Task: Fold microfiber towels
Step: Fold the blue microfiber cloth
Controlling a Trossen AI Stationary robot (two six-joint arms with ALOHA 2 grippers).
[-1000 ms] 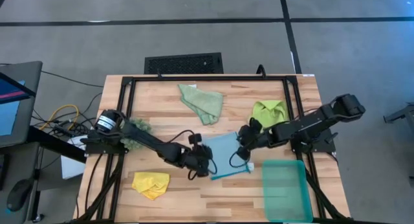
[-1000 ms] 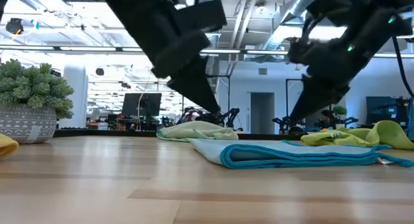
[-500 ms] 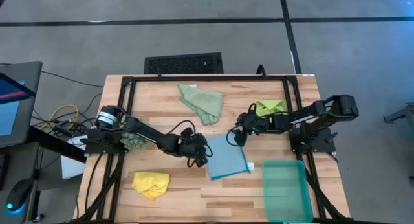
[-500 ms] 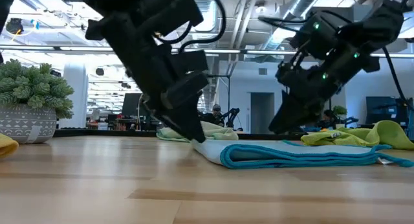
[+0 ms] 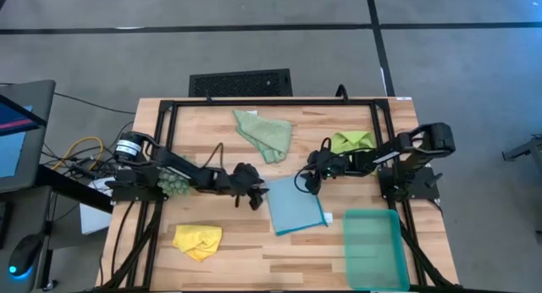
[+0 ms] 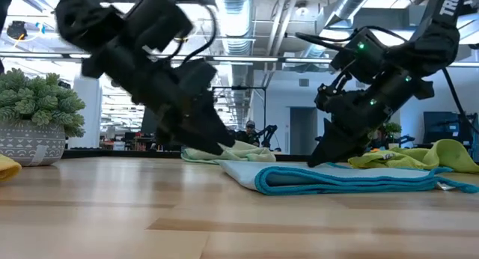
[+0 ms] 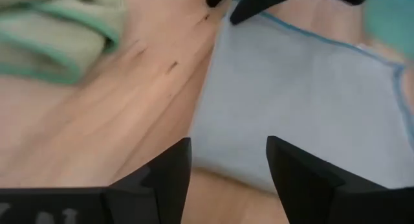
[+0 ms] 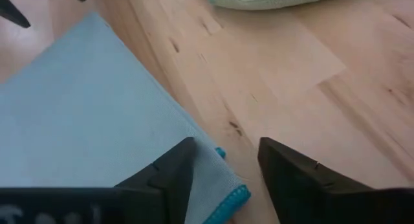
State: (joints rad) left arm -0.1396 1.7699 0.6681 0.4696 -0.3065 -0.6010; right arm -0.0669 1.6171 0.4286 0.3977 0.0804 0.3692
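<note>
The light blue towel (image 5: 296, 210) lies folded and flat on the table's middle; its doubled edge (image 6: 344, 178) faces the low view. My left gripper (image 5: 257, 196) is open at the towel's far left corner (image 7: 213, 140), its fingers low on either side of that corner. My right gripper (image 5: 306, 183) is open at the far right corner (image 8: 223, 175), fingers straddling it. A pale sage green towel (image 5: 264, 134), a lime green towel (image 5: 354, 142) and a yellow towel (image 5: 197, 240) lie crumpled on the wood. My left gripper touches nothing that shows; in the low view its tips (image 6: 223, 145) hang just above the table. My right gripper's fingertips (image 6: 316, 162) come down slanting from the far right to the blue towel's top; whether they touch it I cannot tell.
A teal tray (image 5: 373, 249) stands at the near right, close to the blue towel. A dark green spiky plant (image 5: 174, 181) in a pot (image 6: 30, 143) sits under the left arm. A black frame (image 5: 254, 102) runs along the table's far and side edges.
Both grippers have left the blue towel's near edge and gone toward the table's far edge, sinking low to its far corners; the left one has also drawn toward the left. The towel lies flat and folded where it was.
</note>
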